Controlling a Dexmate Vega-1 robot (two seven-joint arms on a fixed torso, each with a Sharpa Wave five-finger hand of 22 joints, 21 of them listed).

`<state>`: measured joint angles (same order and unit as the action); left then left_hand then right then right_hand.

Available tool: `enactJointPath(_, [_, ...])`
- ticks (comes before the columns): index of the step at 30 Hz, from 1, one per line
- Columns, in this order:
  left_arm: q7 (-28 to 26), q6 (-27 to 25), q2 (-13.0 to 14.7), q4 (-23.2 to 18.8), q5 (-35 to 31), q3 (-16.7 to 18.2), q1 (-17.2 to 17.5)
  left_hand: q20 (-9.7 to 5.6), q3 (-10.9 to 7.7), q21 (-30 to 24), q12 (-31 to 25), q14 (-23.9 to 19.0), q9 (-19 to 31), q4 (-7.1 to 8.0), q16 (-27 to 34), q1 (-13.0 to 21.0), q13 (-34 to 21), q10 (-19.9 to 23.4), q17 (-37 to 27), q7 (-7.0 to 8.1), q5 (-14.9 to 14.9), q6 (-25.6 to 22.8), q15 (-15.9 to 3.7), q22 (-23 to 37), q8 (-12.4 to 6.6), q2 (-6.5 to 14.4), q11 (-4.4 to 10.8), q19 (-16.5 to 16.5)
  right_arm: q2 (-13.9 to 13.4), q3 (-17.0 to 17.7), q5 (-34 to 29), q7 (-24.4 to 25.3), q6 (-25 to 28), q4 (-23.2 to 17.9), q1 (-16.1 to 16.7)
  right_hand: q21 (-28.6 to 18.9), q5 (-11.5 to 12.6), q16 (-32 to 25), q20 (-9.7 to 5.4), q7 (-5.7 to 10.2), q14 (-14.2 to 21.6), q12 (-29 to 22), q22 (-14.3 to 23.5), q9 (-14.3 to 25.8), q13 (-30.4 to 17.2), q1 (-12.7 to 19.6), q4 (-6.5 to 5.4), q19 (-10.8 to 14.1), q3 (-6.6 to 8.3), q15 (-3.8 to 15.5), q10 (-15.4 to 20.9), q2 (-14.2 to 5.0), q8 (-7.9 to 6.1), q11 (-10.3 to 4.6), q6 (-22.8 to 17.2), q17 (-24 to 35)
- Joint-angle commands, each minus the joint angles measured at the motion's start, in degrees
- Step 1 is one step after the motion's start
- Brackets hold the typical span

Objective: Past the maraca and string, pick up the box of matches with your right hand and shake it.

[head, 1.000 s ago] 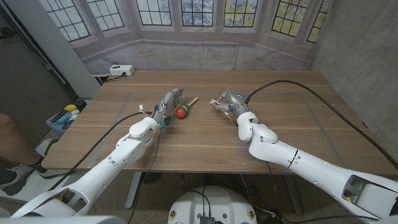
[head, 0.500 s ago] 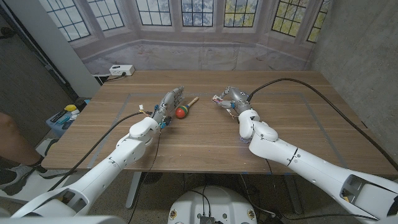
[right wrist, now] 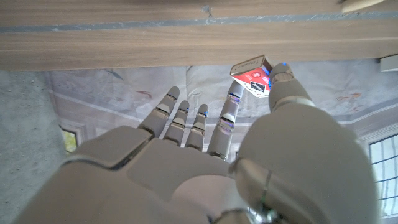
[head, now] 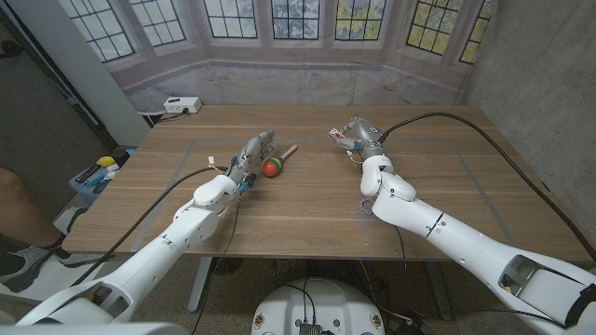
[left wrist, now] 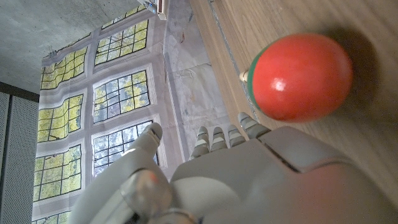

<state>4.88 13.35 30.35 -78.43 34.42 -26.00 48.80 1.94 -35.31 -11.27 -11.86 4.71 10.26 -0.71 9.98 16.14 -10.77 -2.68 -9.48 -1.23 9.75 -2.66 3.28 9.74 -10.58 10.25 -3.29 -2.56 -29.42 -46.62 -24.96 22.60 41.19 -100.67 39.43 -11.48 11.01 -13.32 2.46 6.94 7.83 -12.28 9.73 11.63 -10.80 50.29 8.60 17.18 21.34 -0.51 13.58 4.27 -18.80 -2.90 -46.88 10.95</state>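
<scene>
I stand at the near edge of the table (head: pixel 307 214). My left hand (head: pixel 250 156) is left of centre, with the maraca (head: pixel 273 167) just to its right, its handle pointing far-right. My right hand (head: pixel 357 138) is right of centre, farther out than the maraca and raised off the wood, with the box of matches (head: pixel 334 137) pinched at its left side. On the table's far left corner lies a power strip (head: pixel 182 104).

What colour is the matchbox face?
Red with white print, on the matchbox pinched by the right robot hand; right wrist view shows it best.
</scene>
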Motion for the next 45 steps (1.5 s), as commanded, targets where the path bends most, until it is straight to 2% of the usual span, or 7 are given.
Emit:
enactJointPath(1, [0.4,-0.2,0.0,0.3,0.3,0.0,-0.2,0.4,0.05,0.1,0.0,0.1,0.1,-0.02,0.1,0.5,-0.2,0.2,-0.1,0.08,0.3,-0.4,0.46,0.2,0.01,-0.1,-0.26,-0.2,3.1,5.9,4.2,7.3,-1.7,3.8,0.1,0.0,-0.1,0.0,-0.1,0.0,0.9,0.0,0.1,0.3,-0.3,0.2,-0.13,0.5,0.26,0.01,0.8,-0.32,0.31,-0.08,-0.5,0.1])
enactJointPath(19, [-0.1,-0.6,0.2,-0.4,0.7,0.3,0.4,0.44,0.07,0.1,0.0,0.1,0.1,0.02,0.1,0.6,-0.2,0.2,-0.1,0.06,0.3,-0.5,0.44,0.2,-0.04,0.0,-0.35,-0.2,3.9,8.5,9.5,11.5,-2.3,7.0,-1.5,0.0,-0.1,0.0,-0.21,-0.22,1.3,0.1,0.1,0.3,-0.3,0.3,-0.04,0.8,0.26,-0.07,1.1,-0.47,0.56,-0.03,-0.4,0.1])
enactJointPath(28, [-0.1,-0.8,0.1,-0.5,0.6,0.1,0.4,0.47,0.08,0.1,0.0,0.0,0.1,0.05,0.1,0.6,-0.2,0.2,-0.1,0.03,0.3,-0.5,0.46,0.2,-0.02,0.0,-0.37,-0.2,2.6,6.6,9.1,11.4,-2.3,5.8,-1.6,0.0,-0.2,0.0,-0.22,-0.28,1.5,0.2,0.1,0.3,-0.3,0.3,-0.05,0.8,0.23,-0.04,1.2,-0.58,0.68,-0.05,-0.4,0.1])
enactJointPath(45, [-0.1,-0.7,0.2,-0.8,0.5,0.0,0.6,0.5,0.09,0.1,0.0,0.0,0.1,0.07,0.1,0.7,-0.2,0.2,-0.1,0.1,0.4,-0.5,0.48,0.2,-0.02,0.0,-0.37,-0.2,0.4,1.0,5.1,7.4,0.1,1.3,-1.4,0.1,-0.3,0.1,-0.1,-0.47,1.5,0.3,0.1,0.3,-0.3,0.4,-0.02,0.8,0.21,-0.26,1.3,-0.78,0.87,-0.02,-0.5,0.1])
